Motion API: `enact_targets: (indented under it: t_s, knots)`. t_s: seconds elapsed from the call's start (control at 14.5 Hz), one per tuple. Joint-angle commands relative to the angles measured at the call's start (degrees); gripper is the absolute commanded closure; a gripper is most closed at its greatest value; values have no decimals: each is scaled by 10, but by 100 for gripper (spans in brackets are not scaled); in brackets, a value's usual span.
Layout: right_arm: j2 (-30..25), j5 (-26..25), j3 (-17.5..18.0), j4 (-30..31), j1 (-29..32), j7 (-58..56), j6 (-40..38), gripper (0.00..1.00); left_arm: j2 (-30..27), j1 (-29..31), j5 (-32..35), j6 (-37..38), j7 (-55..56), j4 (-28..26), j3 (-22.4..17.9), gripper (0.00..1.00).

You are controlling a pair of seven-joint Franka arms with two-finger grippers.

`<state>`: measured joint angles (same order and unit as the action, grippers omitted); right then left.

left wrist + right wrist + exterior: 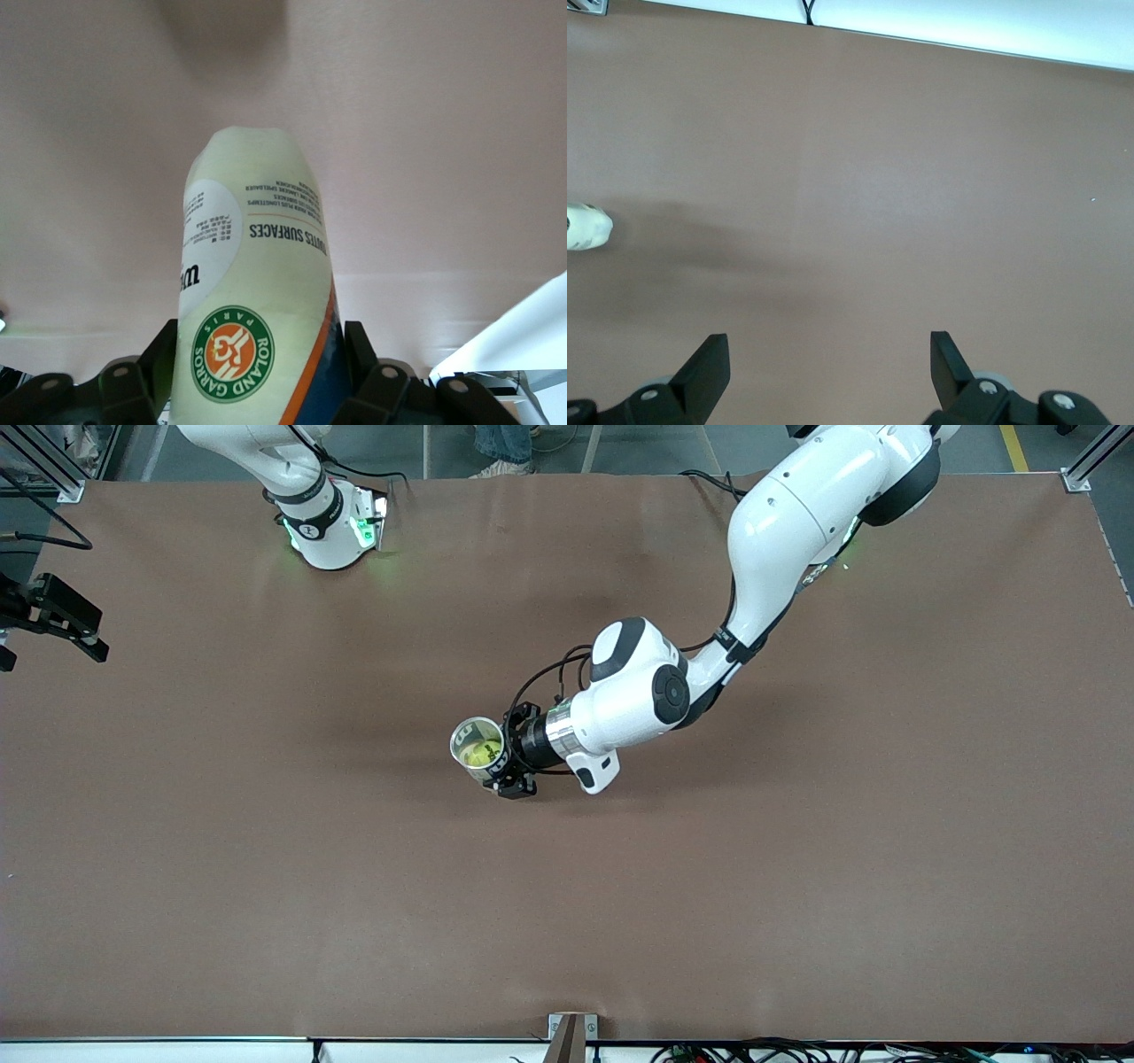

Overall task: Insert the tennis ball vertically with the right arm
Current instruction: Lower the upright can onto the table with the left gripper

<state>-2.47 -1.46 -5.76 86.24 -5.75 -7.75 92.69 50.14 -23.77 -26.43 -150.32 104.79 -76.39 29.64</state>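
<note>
My left gripper [511,751] is shut on a tennis ball can [479,749] over the middle of the table. The can is tilted, with its open mouth toward the right arm's end. A yellow tennis ball [479,755] shows inside it. In the left wrist view the can [252,292] has a Roland Garros label and sits between the black fingers [151,367] of my left gripper [257,376]. My right gripper [828,354] is open and empty above bare table. The can's end [585,227] shows far off at the edge of the right wrist view.
The brown table [567,921] fills the view. The right arm's base [330,524] stands at the back. My black right gripper juts in at the right arm's end. A white strip and cables [797,1052] run along the table's front edge.
</note>
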Motion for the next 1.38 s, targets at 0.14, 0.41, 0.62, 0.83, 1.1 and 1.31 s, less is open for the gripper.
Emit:
enact_targets:
  t_s: [0.14, 0.41, 0.62, 0.83, 1.1, 1.31]
  knots:
    - [4, -12, -6, -33, 6, -8, 1, 0, 23, -6, -21, -19, -16, -6, 5, 23]
    - [15, -2, -6, -30, 6, 13, 2, 0, 30, -5, -26, -20, -19, -7, 5, 23]
    - [23, 6, -5, -30, 2, 80, 4, 0, 39, -3, -30, -20, -27, -7, 5, 23]
    - [30, 6, -4, -30, 2, 80, 4, 0, 46, -2, -42, -20, -42, -6, 5, 23]
    - [31, 5, -4, -31, 4, 76, 4, 0, 46, -3, -44, -20, -44, -7, 5, 22]
    - [32, 6, -1, -33, 0, 76, 3, 0, 47, -1, -44, -21, -45, -7, 4, 0]
